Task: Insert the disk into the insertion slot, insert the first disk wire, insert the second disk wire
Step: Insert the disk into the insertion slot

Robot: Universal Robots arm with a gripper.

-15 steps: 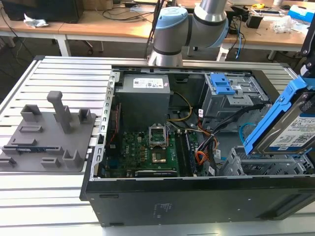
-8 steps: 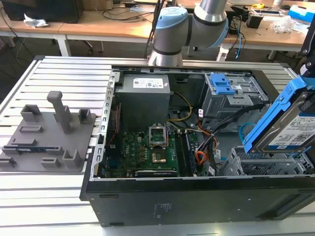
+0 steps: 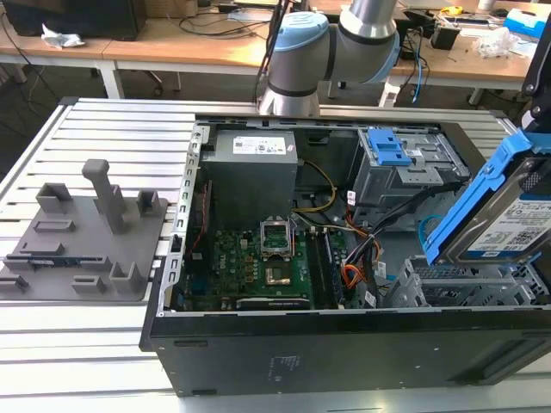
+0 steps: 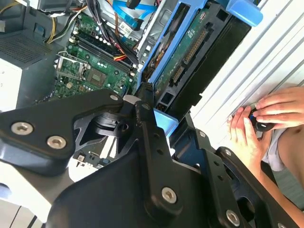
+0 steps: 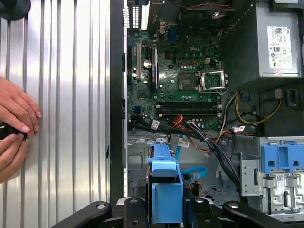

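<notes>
1. The pincer (image 5: pixel 166 210) is pinching the disk (image 3: pixel 508 215) by its bright blue plastic frame. In both wrist views the black metal fingers (image 4: pixel 142 102) sit against either side of the frame.
2. The disk hangs tilted, one end high, at the exterior view's right. It is above the insertion slot (image 3: pixel 465 288) and not yet in it. It is a flat silver-grey slab with a white label, hard and smooth. The second wrist view shows its green circuit board underneath.
3. The first step is judged to be in hand: the disk is carried but unseated, and no wire looks plugged into it.
4. The slot is a grey cage of thin perforated sheet metal with an open rectangular bay and stiff edges. To seat, the disk would likely need levelling and squaring to the bay mouth, since rigid plastic rails against sheet metal leave little give.
5. A thin light-blue cable (image 5: pixel 194 172) curls loose just beside the cage. A bundle of black and orange wires (image 3: pixel 357 258) lies near it, soft and easily snagged.
6. Farther in are a taller drive unit with a blue latch (image 3: pixel 387 151), a green motherboard (image 3: pixel 267 258) and a boxy grey power supply (image 3: pixel 250 172). All sit inside the open black computer case (image 3: pixel 344 353).
7. The case lies on a ribbed aluminium surface (image 3: pixel 103 138), which also carries a matt grey block of pegs and pockets (image 3: pixel 86 232).
8. A person's hands (image 5: pixel 14 128) rest on the surface beside the case, well apart from the disk.
</notes>
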